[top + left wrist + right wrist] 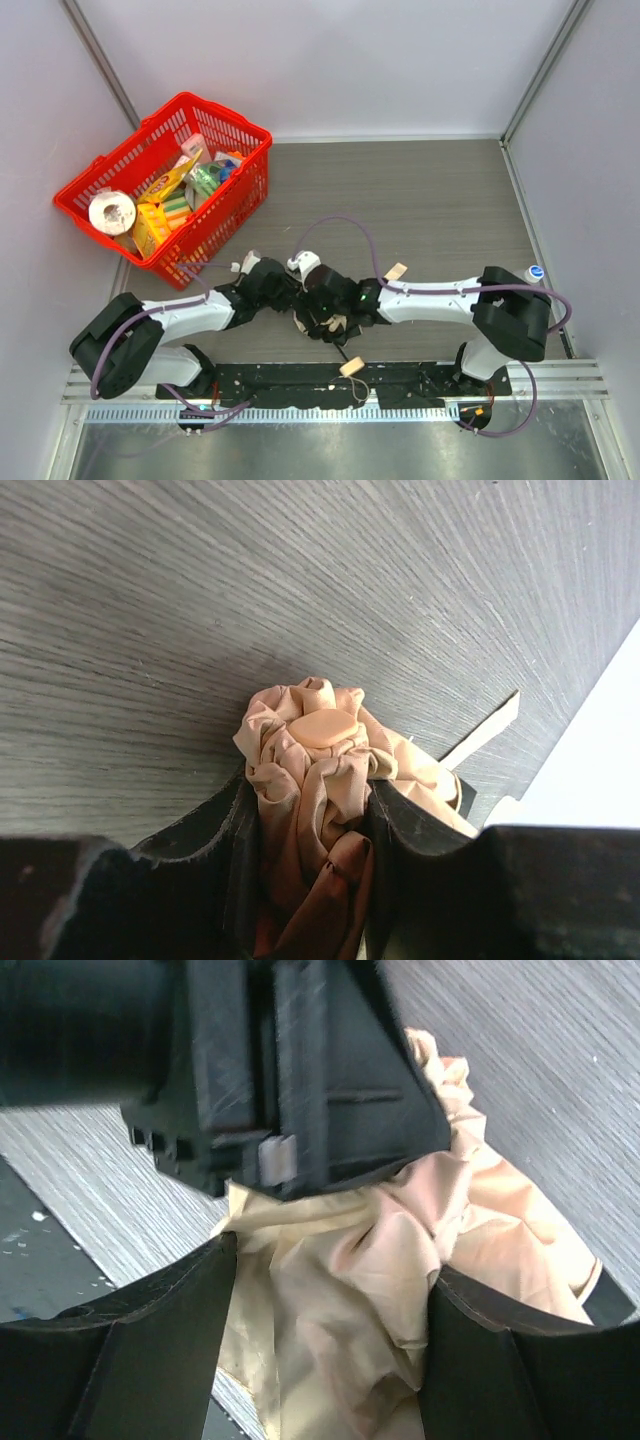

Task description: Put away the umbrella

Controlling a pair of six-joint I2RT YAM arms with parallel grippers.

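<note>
The umbrella (322,322) is a bunched beige bundle near the table's front edge, mostly hidden between both arms. My left gripper (288,297) is shut on its fabric; in the left wrist view the gripper (308,810) pinches the folded cloth, with the umbrella's tip cap (322,728) sticking out past the fingers. My right gripper (322,305) is open around the same bundle; in the right wrist view the gripper (330,1290) has crumpled fabric (350,1280) filling the gap between its fingers. The left gripper's black body (300,1070) sits just above it.
A red basket (165,185) with groceries and a tape roll stands at the back left. The umbrella's tan handle lies at the front edge (351,367) and a tan strip behind the right arm. Grey walls enclose the table on three sides.
</note>
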